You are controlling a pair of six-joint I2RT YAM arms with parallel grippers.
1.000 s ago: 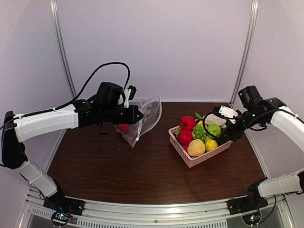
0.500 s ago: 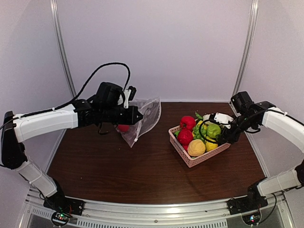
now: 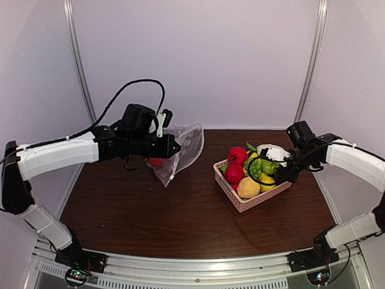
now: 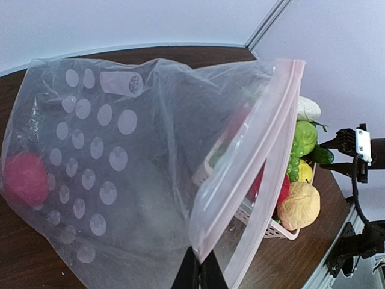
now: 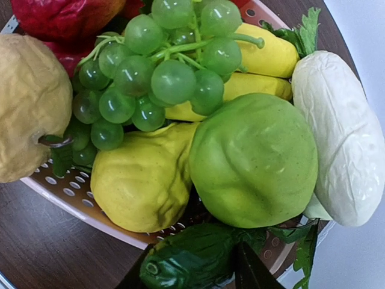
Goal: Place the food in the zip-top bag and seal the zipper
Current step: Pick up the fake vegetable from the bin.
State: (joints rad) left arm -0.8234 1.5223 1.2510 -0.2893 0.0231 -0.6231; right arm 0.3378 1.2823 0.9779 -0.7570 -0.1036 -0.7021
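Right gripper straddles a dark green vegetable just above the near rim of the basket. Its jaws stand part-way in on either side, and whether they have a firm hold cannot be told. A clean pick likely calls for closing squarely on that piece and lifting straight up. The green apple and a yellow fruit crowd just ahead of the fingers, with grapes beyond, and any of them could be dragged along. Well apart across the bench, the left gripper is clamped on the mouth edge of the zip-top bag at the zipper. It holds the bag raised with one red fruit inside, its mouth turned toward the basket, and the way between looks unobstructed.
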